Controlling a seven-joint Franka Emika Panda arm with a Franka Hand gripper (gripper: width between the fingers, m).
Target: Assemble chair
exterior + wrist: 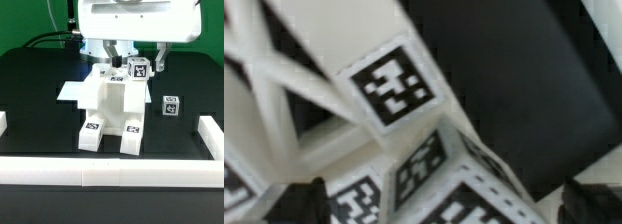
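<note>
Black table (40, 80), mid-assembly: the part-built chair (110, 103) lies at the centre of the work surface, just behind the front border rail (110, 172). It is white, blocky plastic. Two square legs (95, 127) end toward that rail, each capped with a small black-and-white tag. A thin flat slab (76, 93) juts out of it toward the exterior view's left. The chair's long axis runs from the back of the table to the front, legs foremost, pointing at the exterior camera.

My gripper (122, 57) hangs over the chair's far end, right at a tagged white block (138, 71) that sits on the back of the assembly. My fingers are open on either side of that block, not clamped on it. My wrist view is a blurred close-up of white struts and a tag (388, 85). A second tagged block (171, 106) sits alone on the table toward the exterior view's right, apart from the chair.
</note>
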